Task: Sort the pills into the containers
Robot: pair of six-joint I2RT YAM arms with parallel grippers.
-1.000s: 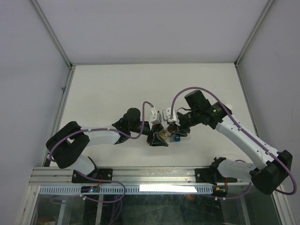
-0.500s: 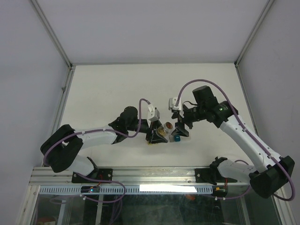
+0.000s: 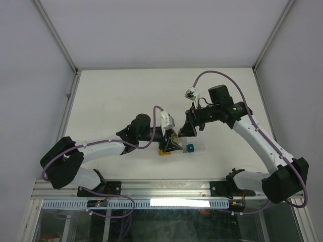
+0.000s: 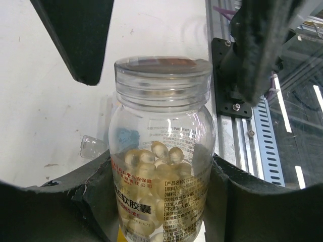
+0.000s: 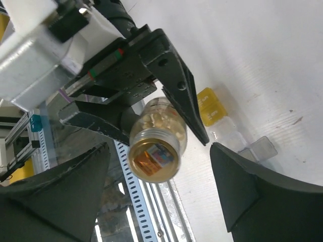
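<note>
Okay, left gripper (image 4: 161, 194) clamps the pill bottle (image 4: 161, 146), pills (image 4: 154, 174) inside, lid (image 4: 162, 75) on, near the containers (image 5: 211, 107) on the table (image 3: 126, 96); right gripper (image 3: 188, 129) gapes astride the lid, touching nothing. Risk: an off-centre grab twists the bottle loose and pills scatter.

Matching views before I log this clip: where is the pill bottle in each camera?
Top external: pill bottle just below picture centre.
Left wrist: centre of frame, standing upright.
Right wrist: centre, seen end-on.
Shared landmark: the left gripper clamped on it.
</note>
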